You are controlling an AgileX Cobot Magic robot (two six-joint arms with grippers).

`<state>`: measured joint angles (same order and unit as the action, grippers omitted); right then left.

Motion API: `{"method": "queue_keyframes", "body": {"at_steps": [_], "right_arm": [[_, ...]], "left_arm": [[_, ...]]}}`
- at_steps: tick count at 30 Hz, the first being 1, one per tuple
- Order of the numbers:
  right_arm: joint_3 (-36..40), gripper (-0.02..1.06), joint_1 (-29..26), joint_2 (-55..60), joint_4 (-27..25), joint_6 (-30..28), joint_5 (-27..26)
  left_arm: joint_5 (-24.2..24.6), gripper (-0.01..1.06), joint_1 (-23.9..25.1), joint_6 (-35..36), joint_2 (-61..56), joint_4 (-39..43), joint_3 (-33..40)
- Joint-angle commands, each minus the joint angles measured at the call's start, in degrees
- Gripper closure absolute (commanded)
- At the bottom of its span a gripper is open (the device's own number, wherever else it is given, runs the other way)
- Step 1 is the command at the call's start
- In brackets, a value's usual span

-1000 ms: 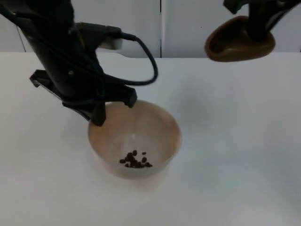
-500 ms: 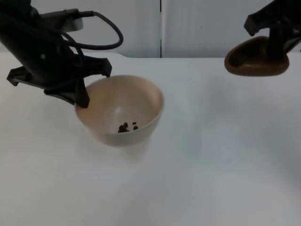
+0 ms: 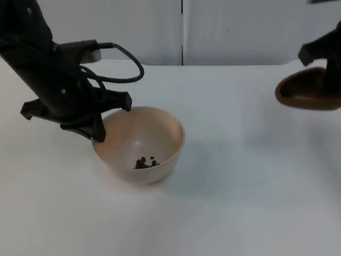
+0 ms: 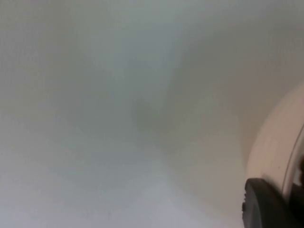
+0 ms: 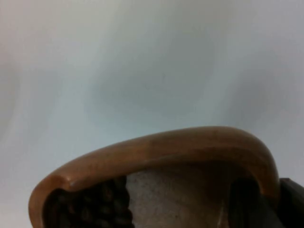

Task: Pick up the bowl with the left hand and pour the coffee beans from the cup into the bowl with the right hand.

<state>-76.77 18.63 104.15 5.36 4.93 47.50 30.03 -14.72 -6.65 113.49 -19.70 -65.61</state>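
Note:
A beige bowl [image 3: 139,140] sits left of the table's middle, with a few coffee beans [image 3: 145,162] at its bottom. My left gripper [image 3: 98,132] is shut on the bowl's left rim. Whether the bowl rests on the table or hangs just above it, I cannot tell. In the left wrist view the bowl's outer wall [image 4: 277,145] runs beside a black fingertip [image 4: 262,205]. At the far right my right gripper [image 3: 329,80] is shut on a brown wooden cup [image 3: 307,92], held in the air and tilted with its mouth to the left. The cup's rim [image 5: 166,146] frames more coffee beans [image 5: 90,209] inside.
The white table top [image 3: 229,176] stretches between bowl and cup and toward the front edge. A grey partition wall [image 3: 213,32] closes off the back.
The left arm carried the bowl to the left, then toward the front and lower. The right arm moved the cup to the right and downward, away from the bowl.

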Motion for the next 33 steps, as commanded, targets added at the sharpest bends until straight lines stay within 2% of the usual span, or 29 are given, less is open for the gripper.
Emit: {"method": "queue_keyframes", "body": {"at_steps": [1, 9, 16, 19, 23, 24, 27, 29, 33], "right_arm": [[2.45, 1.04, -0.20, -0.46, -0.71, 0.04, -3.19], [5.34, 1.04, -0.09, -0.46, -1.20, 2.01, -7.49], [5.34, 1.04, -0.09, 0.67, -0.93, 2.79, -7.88], [5.34, 1.04, -0.09, 1.92, -0.93, 2.79, -7.49], [5.34, 1.04, 1.11, 5.13, -0.78, 3.88, -9.04], [5.34, 1.04, 1.11, 5.13, -0.78, 3.88, -9.04], [5.34, 1.04, 2.55, 7.12, 0.95, 6.61, -10.97], [5.34, 1.04, 3.38, 8.60, 2.21, 8.74, -11.87], [5.34, 1.04, 3.38, 10.74, 2.21, 10.03, -12.83]], "left_arm": [[-1.19, 1.05, 0.10, -0.15, 0.29, -0.63, 0.28], [-2.06, 1.05, 0.10, -0.36, 0.93, -0.22, 0.28], [-2.04, 1.05, 0.10, -0.55, 0.93, -0.22, 0.28], [-2.04, 0.99, 0.10, -1.13, 0.93, -0.22, 0.28], [-1.70, 0.64, 0.10, -1.68, 0.93, -0.22, 0.28], [-1.70, 0.64, 0.10, -1.68, 0.93, -0.22, 0.28], [-1.13, 0.39, 0.10, -2.02, 0.82, -0.33, 0.28], [-0.58, 0.31, 0.10, -2.02, 0.42, -0.33, 0.28], [-0.58, 0.28, 0.10, -2.02, -1.09, -0.33, 0.28]]}}
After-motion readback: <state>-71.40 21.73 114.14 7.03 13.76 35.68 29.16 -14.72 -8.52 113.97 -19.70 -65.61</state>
